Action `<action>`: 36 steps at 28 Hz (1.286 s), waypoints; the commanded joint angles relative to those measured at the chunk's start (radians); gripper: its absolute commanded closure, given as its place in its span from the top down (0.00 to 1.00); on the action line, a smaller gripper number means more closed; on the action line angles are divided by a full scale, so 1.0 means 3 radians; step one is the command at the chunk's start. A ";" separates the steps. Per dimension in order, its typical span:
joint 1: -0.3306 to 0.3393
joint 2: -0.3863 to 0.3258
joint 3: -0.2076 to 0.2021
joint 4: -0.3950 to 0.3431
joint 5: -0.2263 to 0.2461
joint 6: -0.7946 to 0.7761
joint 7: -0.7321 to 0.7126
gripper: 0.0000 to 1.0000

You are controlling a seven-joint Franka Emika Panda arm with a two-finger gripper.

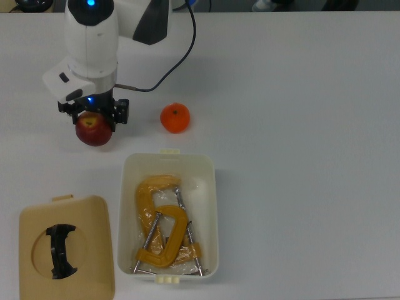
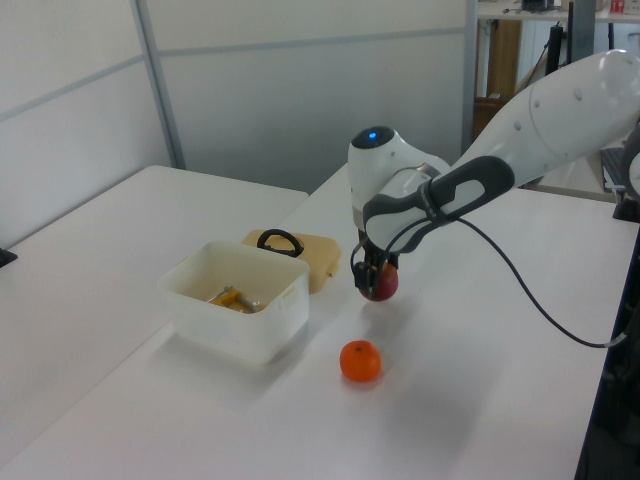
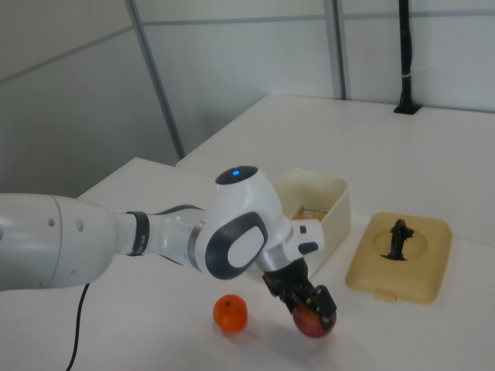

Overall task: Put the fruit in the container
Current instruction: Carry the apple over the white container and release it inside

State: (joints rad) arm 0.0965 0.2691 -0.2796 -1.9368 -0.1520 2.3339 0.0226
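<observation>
Apple (image 1: 94, 130) is clamped in my gripper (image 1: 94, 119) and looks lifted just clear of the table (image 1: 300, 125), near the container's (image 1: 209, 206) far end at the top view's upper left. Orange (image 1: 174, 118) sits on the table just beside that end. Container holds yellow clamps (image 1: 162, 222); its lid (image 1: 65, 250) lies alongside. Step in hand: carry. Next I judge I must move over the tub and release.

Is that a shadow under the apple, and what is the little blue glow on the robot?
In the left view a soft shadow lies on the table below the apple, apart from it, so the hand holds it lifted. In the top view and the right view the blue glow is a small light on the arm; the orange casts only a faint shadow.
</observation>
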 commanded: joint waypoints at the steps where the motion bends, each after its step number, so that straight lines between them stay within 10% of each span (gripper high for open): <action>1: 0.0011 -0.0324 -0.0039 0.0156 0.0169 -0.0273 0.0047 0.00; 9: 0.0057 -0.0274 -0.0004 0.0785 0.0665 -0.0550 0.0301 0.00; 26: 0.0471 0.0355 0.0053 0.1112 0.0405 0.0202 0.1580 0.02; 28: 0.0471 0.0432 0.0078 0.1174 0.0323 0.0202 0.1668 0.38; 30: 0.0471 0.0478 0.0129 0.1194 0.0282 0.0202 0.1770 1.00; 36: 0.0471 0.0443 0.0134 0.1200 0.0231 0.0197 0.1755 1.00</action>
State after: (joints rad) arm 0.2378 0.4050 -0.2403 -1.5988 -0.0638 2.3873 0.5323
